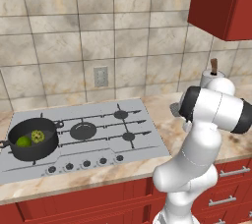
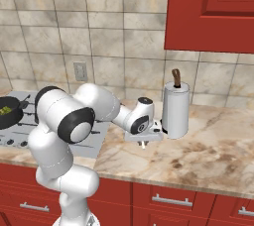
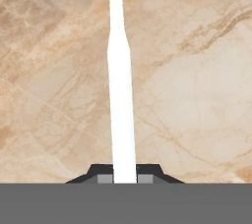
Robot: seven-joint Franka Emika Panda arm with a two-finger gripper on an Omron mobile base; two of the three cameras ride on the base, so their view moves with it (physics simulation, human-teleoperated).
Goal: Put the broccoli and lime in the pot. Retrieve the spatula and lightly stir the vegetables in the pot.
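spatula (image 3: 119,95) clamped between fingertips (image 3: 105,179), white handle running straight up over marble counter (image 3: 197,95). gripper (image 2: 144,143) low over counter beside paper towel holder (image 2: 175,108). broccoli (image 1: 38,136) and lime (image 1: 23,141) inside pot (image 1: 30,150) on stove (image 1: 98,134).

Pot (image 1: 32,139) — round, dark grey, low straight sides, two small loop handles — upright on the near left burner of the stovetop. Inside it lie the broccoli (image 1: 37,136), a lumpy yellowish-green floret, and, just left of it, the lime (image 1: 23,142), a smooth green ball. Spatula (image 3: 120,95) — in the hand view, a slim white handle running lengthwise over the marble counter.
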